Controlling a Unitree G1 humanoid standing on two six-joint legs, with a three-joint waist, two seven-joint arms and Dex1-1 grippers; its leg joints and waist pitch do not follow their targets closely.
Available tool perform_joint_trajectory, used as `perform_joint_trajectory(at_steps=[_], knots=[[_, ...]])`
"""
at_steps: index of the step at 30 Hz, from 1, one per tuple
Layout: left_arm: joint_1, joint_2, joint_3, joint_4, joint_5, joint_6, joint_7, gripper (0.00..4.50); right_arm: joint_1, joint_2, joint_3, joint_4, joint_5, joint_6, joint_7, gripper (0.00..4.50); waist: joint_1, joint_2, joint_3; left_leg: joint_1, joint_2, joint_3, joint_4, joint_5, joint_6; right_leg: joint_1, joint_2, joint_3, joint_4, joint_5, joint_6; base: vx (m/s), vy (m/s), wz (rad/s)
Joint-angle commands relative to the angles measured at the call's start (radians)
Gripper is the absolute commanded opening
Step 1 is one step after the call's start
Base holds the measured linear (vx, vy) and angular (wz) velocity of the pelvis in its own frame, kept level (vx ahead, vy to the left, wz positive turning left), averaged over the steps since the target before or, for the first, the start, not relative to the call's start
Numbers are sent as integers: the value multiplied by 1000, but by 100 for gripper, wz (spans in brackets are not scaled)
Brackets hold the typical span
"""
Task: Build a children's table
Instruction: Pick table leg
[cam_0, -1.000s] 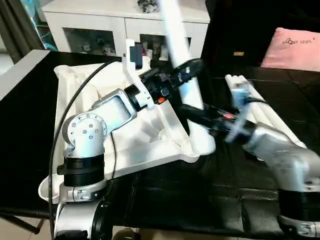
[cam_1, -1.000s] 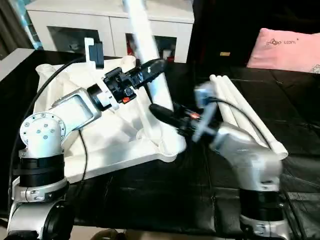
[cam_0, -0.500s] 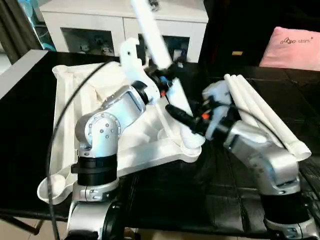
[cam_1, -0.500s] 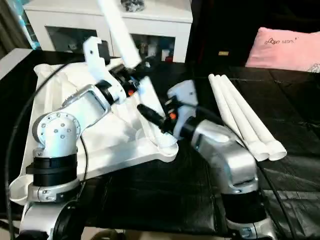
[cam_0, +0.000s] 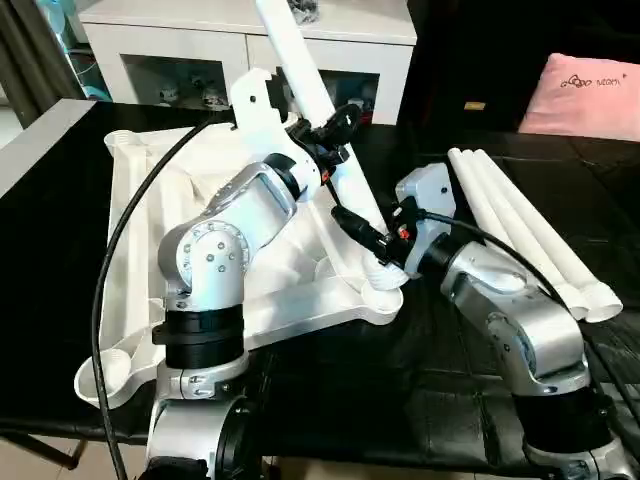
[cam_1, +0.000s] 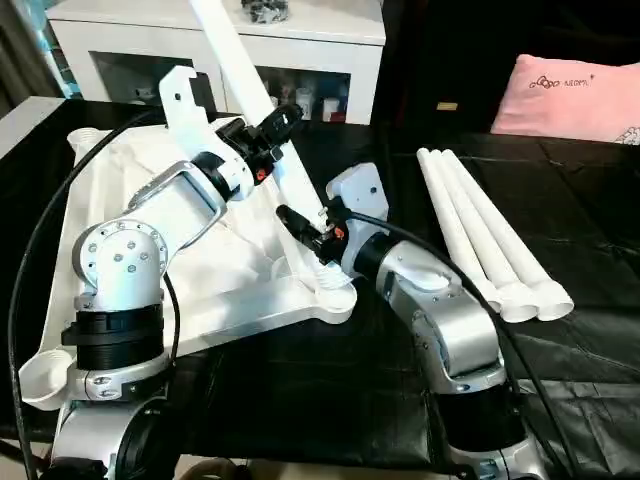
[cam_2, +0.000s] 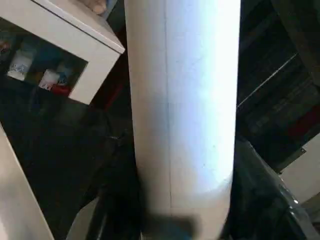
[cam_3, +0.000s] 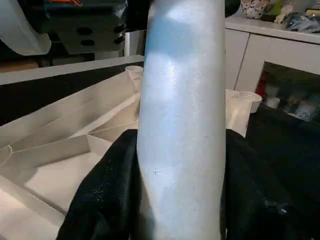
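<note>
1. On the black table (cam_0: 330, 390) lies the tabletop (cam_0: 150, 220), ribbed underside up, and one leg (cam_0: 310, 70) is held tilted with its foot above the near right socket (cam_0: 380, 290).
2. The left gripper (cam_0: 335, 135) is clamped on that leg at mid-length; the right gripper (cam_0: 365, 235) is closed on it low down, just above its foot.
3. The leg is not yet entered.
4. Three legs (cam_0: 520, 225) lie side by side to the right, unfitted, so most of the build remains.
5. A cabinet (cam_0: 240, 45) stands behind and a pink cushion (cam_0: 590, 95) at far right; the left arm's cable (cam_0: 120, 240) crosses the tabletop and could snag.
</note>
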Motion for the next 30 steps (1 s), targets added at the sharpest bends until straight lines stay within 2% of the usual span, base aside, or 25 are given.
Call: perform_joint_trajectory(at_steps=[1,9,10,14,18,19,21,22,26,27,30], knots=[[-12,-4,-4,-8,16,-9,24,181,-1,-5,8,-6,-4,-15,1,190,-3,-4,-63,27,78,-39,-70,-130,15,39,-106,57,-85,-17,-173,0,0,0],[-17,-2,-2,-2,26,-22,33,180,2,7,-10,-3,23,-4,13,190,-3,-4,-63,27,78,-38,-69,-132,16,39,-106,58,-85,-9,-174,0,0,0],[-18,-1,-2,-2,27,-24,33,180,3,8,-15,-3,29,0,14,245,-3,-4,-64,27,79,-39,-69,-130,18,39,-107,57,-85,-7,-175,0,0,0],[-22,7,-3,2,37,-31,32,180,5,8,-23,-7,43,3,23,279,-3,-4,-63,27,79,-39,-70,-131,21,40,-107,58,-85,-9,-173,0,0,0],[-40,86,-35,29,97,-63,-17,179,-4,-14,-63,-18,91,26,59,313,-6,-3,-64,28,79,-40,-71,-135,17,39,-106,57,-86,-21,-159,0,0,0],[-52,137,-53,53,124,-81,-59,179,-16,-43,-87,-19,109,42,81,313,-6,-4,-64,29,79,-41,-71,-134,20,39,-105,57,-87,-24,-153,0,0,0],[-61,173,-64,72,139,-93,-98,179,-27,-59,-117,-23,136,60,97,333,-5,-5,-65,31,79,-40,-72,-122,16,38,-103,57,-84,-19,-145,0,0,0],[-66,193,-70,83,142,-98,-125,179,-32,-68,-134,-28,158,71,109,341,-4,-2,-66,32,80,-41,-72,-122,14,37,-104,56,-81,-13,-151,0,0,0],[-80,242,-91,110,146,-102,-204,179,-54,-92,-171,-21,201,97,129,374,-4,-2,-67,30,78,-38,-70,-100,22,36,-105,55,-79,23,-174,0,0,0],[-92,272,-103,130,139,-101,-266,179,-72,-118,-185,0,224,120,158,382,-3,0,-68,31,77,-37,-68,-95,22,37,-107,55,-77,30,-180,0,0,0],[-108,305,-126,149,134,-106,-337,179,-86,-151,-188,14,259,147,209,391,2,-3,-68,30,77,-36,-68,-92,26,39,-108,54,-77,31,-189,0,0,0]])
